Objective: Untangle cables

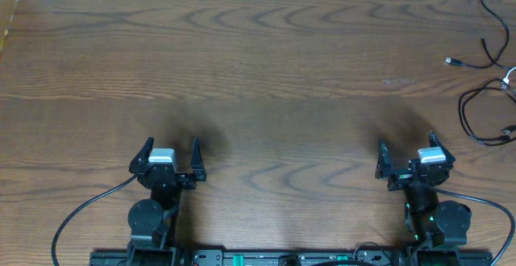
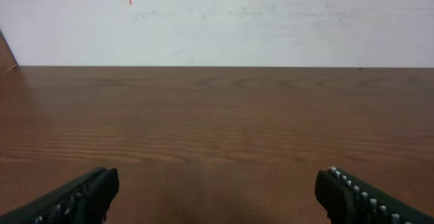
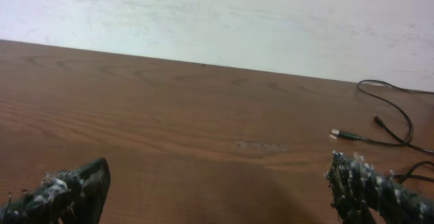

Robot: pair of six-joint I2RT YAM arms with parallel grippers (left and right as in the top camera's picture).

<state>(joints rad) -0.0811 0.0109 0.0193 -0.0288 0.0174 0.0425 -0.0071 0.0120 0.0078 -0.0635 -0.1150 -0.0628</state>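
Observation:
Thin black cables (image 1: 484, 48) with small pale plug ends lie in loose strands at the table's far right edge, partly cut off by the frame. One looped strand (image 1: 472, 117) lies nearer my right arm. In the right wrist view a cable with a plug (image 3: 380, 132) lies far right. My left gripper (image 1: 170, 155) is open and empty near the front left; it also shows in the left wrist view (image 2: 217, 190). My right gripper (image 1: 405, 153) is open and empty at the front right, well short of the cables; it also shows in the right wrist view (image 3: 217, 187).
The brown wooden table (image 1: 258, 72) runs to a white wall at the back. Thick black wires (image 1: 81, 214) run from the arm bases at the front edge.

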